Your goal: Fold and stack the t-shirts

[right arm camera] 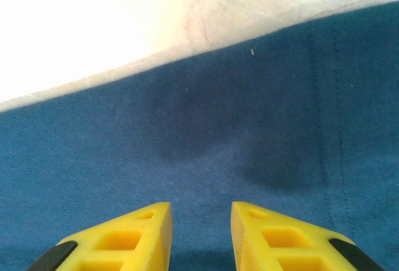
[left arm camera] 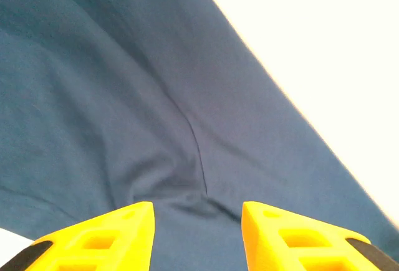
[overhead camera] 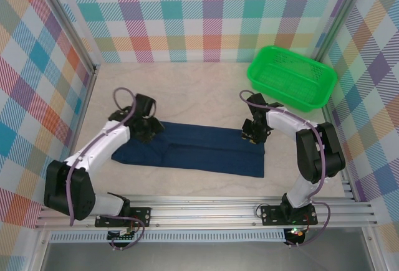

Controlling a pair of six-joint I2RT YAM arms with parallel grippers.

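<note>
T-shirt (overhead camera: 199,149) first: where does it lie against each gripper?
— It lies flat on the counter (overhead camera: 187,90) as a long dark blue band, running from left to right in front of both arms. The left gripper (overhead camera: 148,128) is over its far left end and the right gripper (overhead camera: 252,135) is over its far right corner.
— And the left one up close?
— In the left wrist view the left gripper (left arm camera: 198,205) has its jaws apart and grips nothing. The t-shirt (left arm camera: 124,96) lies under them, with a small pucker of folds running toward the gap. The cloth's edge cuts diagonally across that view, and past it is bare counter (left arm camera: 324,47).
— The right?
— The right gripper (right arm camera: 201,205) is parted a little less and also holds nothing. It is over smooth t-shirt (right arm camera: 218,159). A stitched line runs down the cloth at the right. The far edge crosses just ahead, with pale counter (right arm camera: 93,22) beyond.
— Room to move?
— There is a wide bare stretch of counter between the band and the back wall. A green basket (overhead camera: 290,78) sits in the far right corner, apart from the cloth. The band's near edge lies close to the metal rail (overhead camera: 206,212) that carries the arm bases. Checked walls (overhead camera: 37,96) close in both sides.
</note>
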